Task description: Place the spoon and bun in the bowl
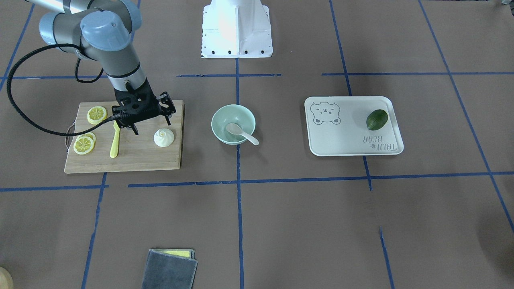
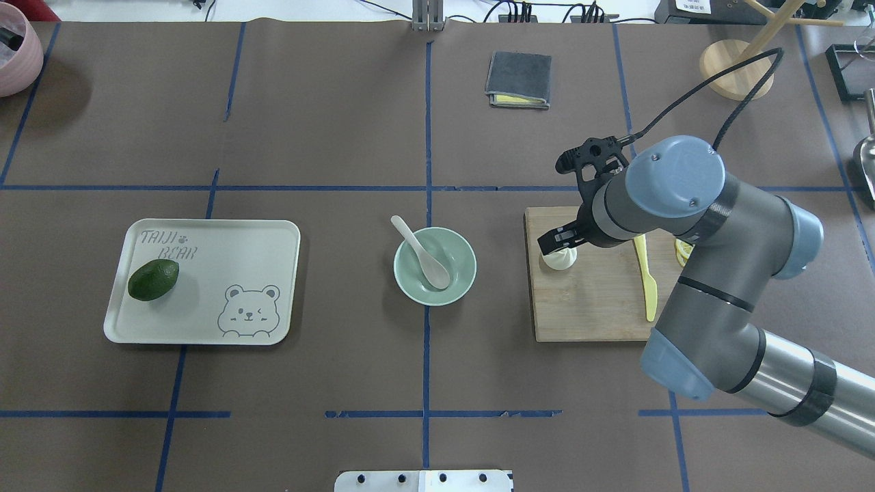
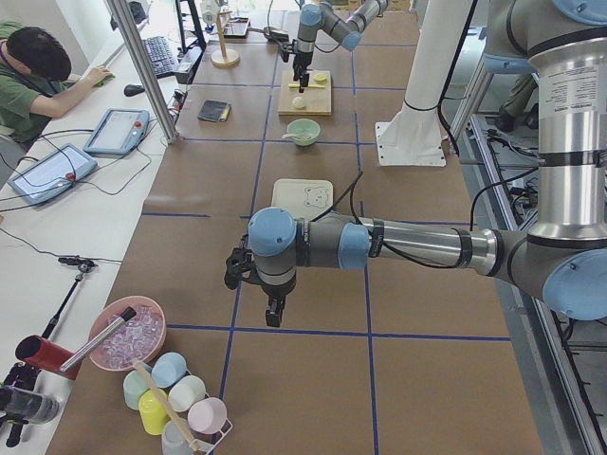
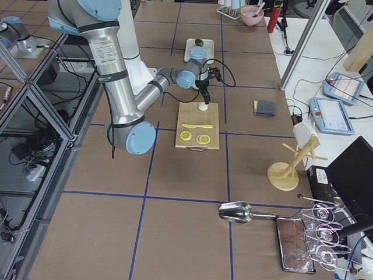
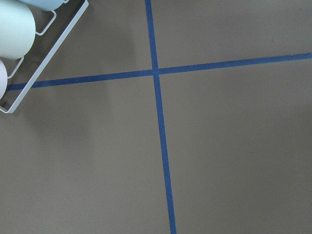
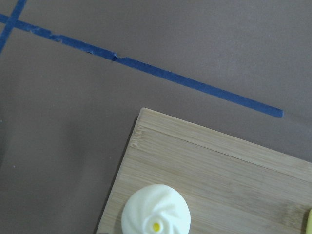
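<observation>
The cream spoon lies in the mint-green bowl at the table's middle, scoop down and handle over the rim. The white bun sits upright on the wooden cutting board; it also shows at the bottom of the right wrist view. My right gripper hovers over the board just beside and above the bun, open and empty. My left gripper hangs over bare table far from these things; I cannot tell whether it is open or shut.
Lemon slices and a yellow knife share the board. A white tray holds a green avocado. A grey cloth lies at the operators' edge. A cup rack stands near the left gripper.
</observation>
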Available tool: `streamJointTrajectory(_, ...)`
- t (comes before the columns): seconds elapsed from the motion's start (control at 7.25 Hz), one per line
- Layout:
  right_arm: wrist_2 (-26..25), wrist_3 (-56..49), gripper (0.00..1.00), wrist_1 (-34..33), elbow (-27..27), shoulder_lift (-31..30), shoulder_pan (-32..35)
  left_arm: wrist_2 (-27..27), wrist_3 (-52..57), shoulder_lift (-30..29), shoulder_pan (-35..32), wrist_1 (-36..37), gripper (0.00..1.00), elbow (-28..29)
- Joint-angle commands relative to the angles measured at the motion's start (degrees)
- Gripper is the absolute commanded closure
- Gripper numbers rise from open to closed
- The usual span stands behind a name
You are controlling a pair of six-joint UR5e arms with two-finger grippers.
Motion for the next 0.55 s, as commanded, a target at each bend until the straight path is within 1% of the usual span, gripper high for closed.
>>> streamJointTrajectory(0.0,-1.7,0.3,0.10,0.0,-3.1,0.6,-1.4,-0.1,0.0,0.0,0.0,-0.1,0.00,-0.2)
streamJointTrajectory(0.14,-1.6,0.4,0.24,0.0,-3.1,0.6,-1.7,-0.1,0.0,0.0,0.0,-0.1,0.00,-0.4)
streamJointTrajectory(0.28,-1.6,0.4,0.55,0.0,-3.1,0.7,-2.2,-0.1,0.0,0.0,0.0,-0.1,0.00,-0.5)
streamJointTrajectory(0.41,-1.6,0.4,0.83,0.0,-3.1,0.7,-2.5,-0.1,0.0,0.1,0.0,-0.1,0.00,-0.6)
